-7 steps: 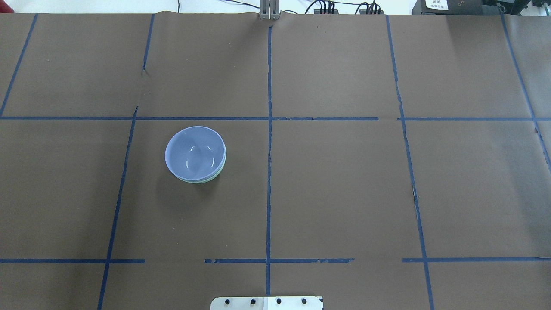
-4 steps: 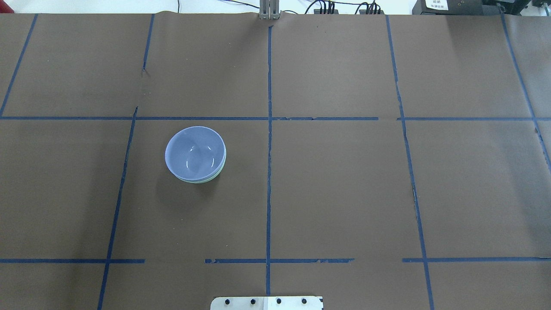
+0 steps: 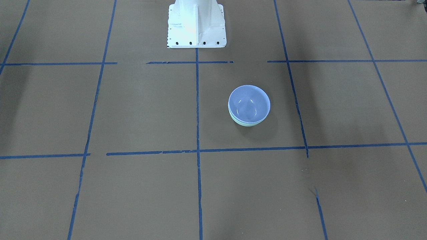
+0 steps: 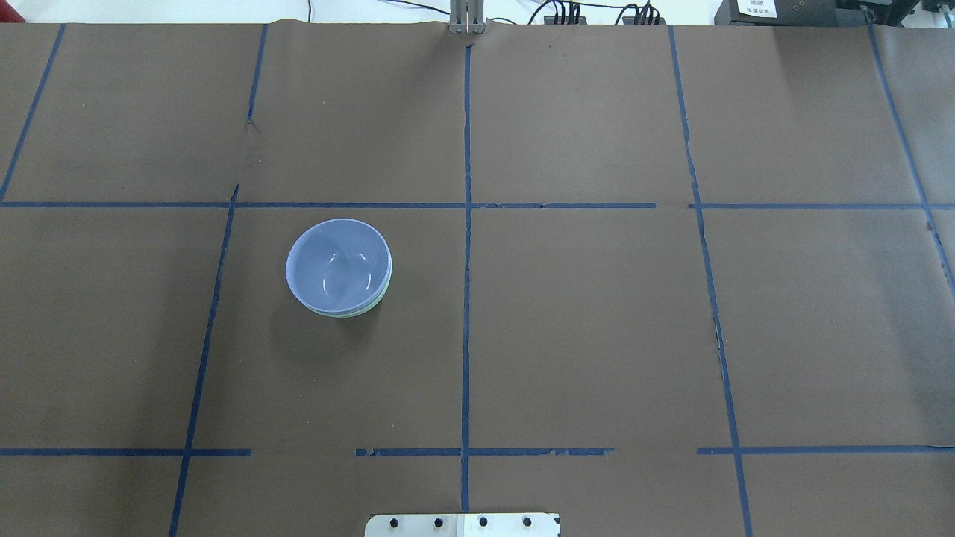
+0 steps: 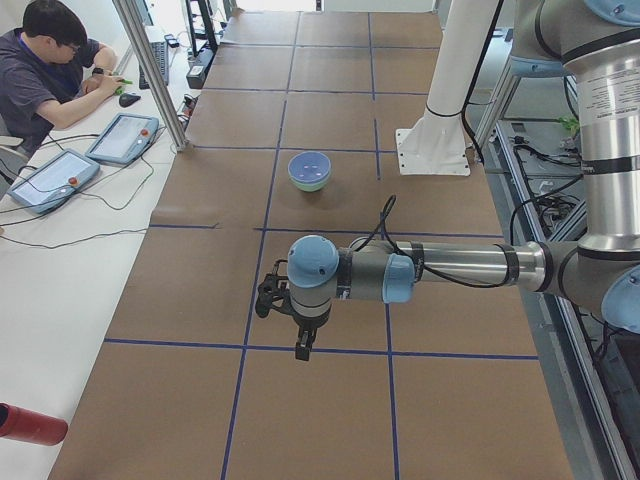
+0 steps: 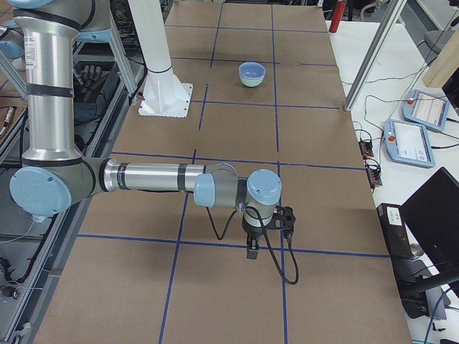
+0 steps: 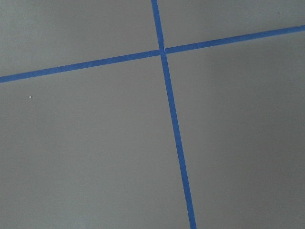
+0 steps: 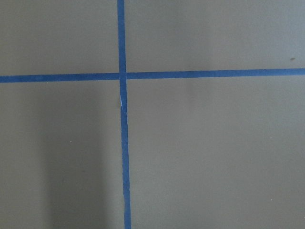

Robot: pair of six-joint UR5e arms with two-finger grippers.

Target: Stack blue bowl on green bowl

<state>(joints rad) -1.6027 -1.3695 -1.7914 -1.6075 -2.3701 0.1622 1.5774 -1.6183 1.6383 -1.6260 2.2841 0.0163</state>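
Observation:
The blue bowl [image 4: 337, 265] sits nested inside the green bowl [image 4: 367, 306], left of the centre tape line. Only a thin mint edge of the green bowl shows under it. The stack also shows in the front view, blue bowl [image 3: 249, 104] over green bowl [image 3: 246, 124], and in the side views [image 5: 309, 165] [image 6: 251, 69]. My left gripper [image 5: 302, 346] hangs over the table far from the bowls, seen only from the side. My right gripper [image 6: 252, 249] likewise hangs at the other end. I cannot tell whether either is open or shut. Both wrist views show only brown paper and blue tape.
The white robot pedestal [image 3: 196, 23] stands at the table's near middle edge. An operator [image 5: 50, 70] sits beside the table with two tablets [image 5: 122, 137]. A metal post [image 5: 150, 70] stands at the table edge. A red object [image 5: 25, 425] lies off the paper.

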